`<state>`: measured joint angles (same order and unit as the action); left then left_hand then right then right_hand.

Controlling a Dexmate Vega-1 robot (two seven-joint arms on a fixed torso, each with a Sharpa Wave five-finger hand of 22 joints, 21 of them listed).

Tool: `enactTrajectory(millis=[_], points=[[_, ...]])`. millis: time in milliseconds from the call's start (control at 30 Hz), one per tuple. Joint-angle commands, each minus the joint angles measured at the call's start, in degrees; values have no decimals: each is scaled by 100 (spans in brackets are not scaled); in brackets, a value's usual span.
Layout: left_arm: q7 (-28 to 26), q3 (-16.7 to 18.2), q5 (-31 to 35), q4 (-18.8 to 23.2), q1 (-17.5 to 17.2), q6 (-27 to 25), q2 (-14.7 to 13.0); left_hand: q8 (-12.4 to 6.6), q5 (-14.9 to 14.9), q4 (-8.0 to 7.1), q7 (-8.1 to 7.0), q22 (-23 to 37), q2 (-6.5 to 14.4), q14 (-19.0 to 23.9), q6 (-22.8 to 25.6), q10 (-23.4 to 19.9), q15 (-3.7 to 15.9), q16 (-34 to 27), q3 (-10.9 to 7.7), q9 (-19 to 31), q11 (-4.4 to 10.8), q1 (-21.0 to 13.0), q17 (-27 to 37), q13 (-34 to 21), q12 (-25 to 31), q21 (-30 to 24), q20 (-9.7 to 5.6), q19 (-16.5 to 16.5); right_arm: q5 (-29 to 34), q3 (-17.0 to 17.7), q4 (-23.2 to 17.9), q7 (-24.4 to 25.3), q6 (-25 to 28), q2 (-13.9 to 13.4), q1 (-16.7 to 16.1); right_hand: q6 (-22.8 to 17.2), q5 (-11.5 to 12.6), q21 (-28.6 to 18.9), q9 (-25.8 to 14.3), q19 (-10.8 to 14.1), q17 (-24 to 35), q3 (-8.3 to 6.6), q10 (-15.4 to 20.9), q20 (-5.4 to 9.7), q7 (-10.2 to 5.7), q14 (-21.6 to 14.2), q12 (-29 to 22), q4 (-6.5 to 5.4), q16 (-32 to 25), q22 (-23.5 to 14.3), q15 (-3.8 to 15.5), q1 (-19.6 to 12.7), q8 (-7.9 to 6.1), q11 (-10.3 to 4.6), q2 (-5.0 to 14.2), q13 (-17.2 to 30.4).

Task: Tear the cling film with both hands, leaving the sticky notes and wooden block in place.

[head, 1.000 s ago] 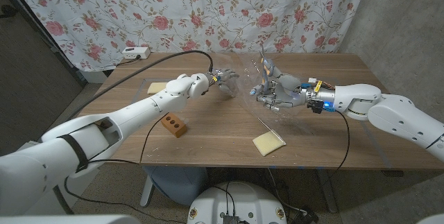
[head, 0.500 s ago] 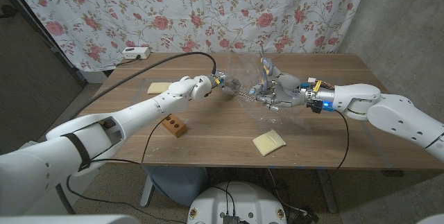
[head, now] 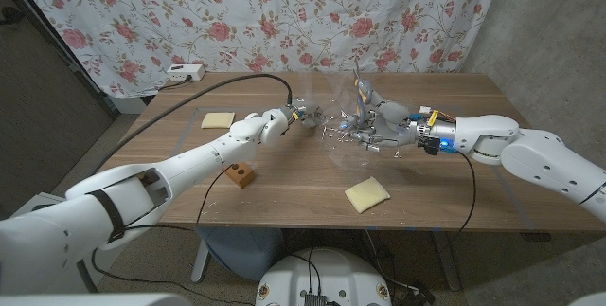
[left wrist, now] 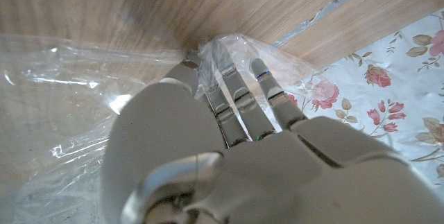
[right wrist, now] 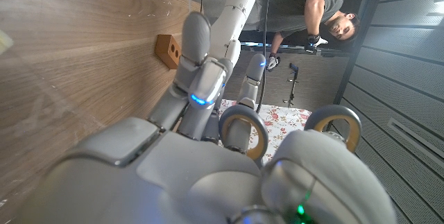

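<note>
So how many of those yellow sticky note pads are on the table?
2. One sticky note pad lies on the far left side beside the left arm; the other lies near the front edge, right of centre. None seem hidden.

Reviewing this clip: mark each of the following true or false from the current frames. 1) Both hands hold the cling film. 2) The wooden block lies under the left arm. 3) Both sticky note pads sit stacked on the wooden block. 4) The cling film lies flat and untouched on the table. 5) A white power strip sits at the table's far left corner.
1) True: the left hand and the right hand both grip the cling film.
2) True: the wooden block lies under the left arm.
3) False: one sticky note pad lies far left, the other sticky note pad near the front edge.
4) False: it is bunched between the hands.
5) True: the power strip.
</note>
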<state>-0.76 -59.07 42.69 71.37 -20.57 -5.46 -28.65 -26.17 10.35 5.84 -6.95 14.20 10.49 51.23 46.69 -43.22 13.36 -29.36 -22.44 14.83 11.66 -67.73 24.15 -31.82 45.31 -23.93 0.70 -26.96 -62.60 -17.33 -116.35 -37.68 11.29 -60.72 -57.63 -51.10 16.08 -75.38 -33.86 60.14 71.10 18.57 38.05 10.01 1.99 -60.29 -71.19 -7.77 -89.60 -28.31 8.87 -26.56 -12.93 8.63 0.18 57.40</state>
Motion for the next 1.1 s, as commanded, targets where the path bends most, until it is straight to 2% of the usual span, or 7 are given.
enactTrajectory(millis=[33, 267, 433, 700, 800, 1100], points=[[-1732, 517, -701, -181, -495, 333, 115, -38, 36, -11, 140, 95, 38, 198, 40, -184, 21, 10, -98, -18, 18, 86, 18, -14, 16, -145, 9, -121, 45, 35, -13, 30, -53, -61, -93, -43, -40, 13, -21, 68, -4, 2, 1289, 238, 475, 154, -43, -5, 27, -22, 275, -37, 8, -973, 35, 16], [-2418, 684, -936, -230, -687, 546, 145, -40, 31, 14, 158, 176, 42, 327, 59, -218, 25, 3, -159, -32, 13, 69, 58, -55, 16, -276, -3, -191, 54, -34, 17, -58, -20, -47, -58, -35, -49, 32, -29, 66, -3, 9, 1281, 239, 473, 151, -56, -5, 26, -4, 274, -37, 13, -969, 34, 35], [-2610, 761, -1075, -207, -765, 631, 147, -33, 28, 39, 190, 241, 37, 367, 53, -214, 22, 33, -209, -40, 9, 52, 78, -88, 6, -372, 14, -218, 93, -165, 61, -173, 43, -6, 23, -32, -52, 32, -14, 72, -3, 9, 1280, 240, 480, 151, -55, -8, 27, -9, 272, -36, 26, -955, 41, 31], [-2575, 816, -1231, -84, -839, 715, 105, 14, 30, 12, 227, 368, 65, 475, -97, -146, 13, 125, -310, -14, 0, 77, 75, -157, -23, -548, 31, -220, 108, -282, 71, -257, 103, 12, 52, -21, -60, 35, -19, 76, -3, 12, 1269, 239, 473, 156, -51, -8, 28, -13, 271, -36, 30, -949, 43, 25], [-2626, 819, -1230, -89, -850, 750, 112, 18, 27, -9, 235, 434, 65, 569, -156, -46, 14, 161, -359, 32, -6, 96, 79, -210, -43, -647, -5, -219, 110, -347, 79, -295, 175, 17, 95, -11, -63, 55, -16, 70, -3, 15, 1279, 240, 483, 156, -54, -8, 27, 10, 270, -34, 37, -950, 39, 20], [-2756, 813, -1194, -119, -832, 806, 160, 5, 20, -10, 257, 470, 49, 596, -165, -4, 13, 224, -401, 76, 1, 108, 82, -266, -37, -719, 1, -190, 167, -515, 80, -362, 300, 49, 194, -7, -74, 57, -12, 82, -3, 23, 1253, 240, 509, 157, -26, -12, 29, 1, 267, -17, 41, -931, 28, -28]])
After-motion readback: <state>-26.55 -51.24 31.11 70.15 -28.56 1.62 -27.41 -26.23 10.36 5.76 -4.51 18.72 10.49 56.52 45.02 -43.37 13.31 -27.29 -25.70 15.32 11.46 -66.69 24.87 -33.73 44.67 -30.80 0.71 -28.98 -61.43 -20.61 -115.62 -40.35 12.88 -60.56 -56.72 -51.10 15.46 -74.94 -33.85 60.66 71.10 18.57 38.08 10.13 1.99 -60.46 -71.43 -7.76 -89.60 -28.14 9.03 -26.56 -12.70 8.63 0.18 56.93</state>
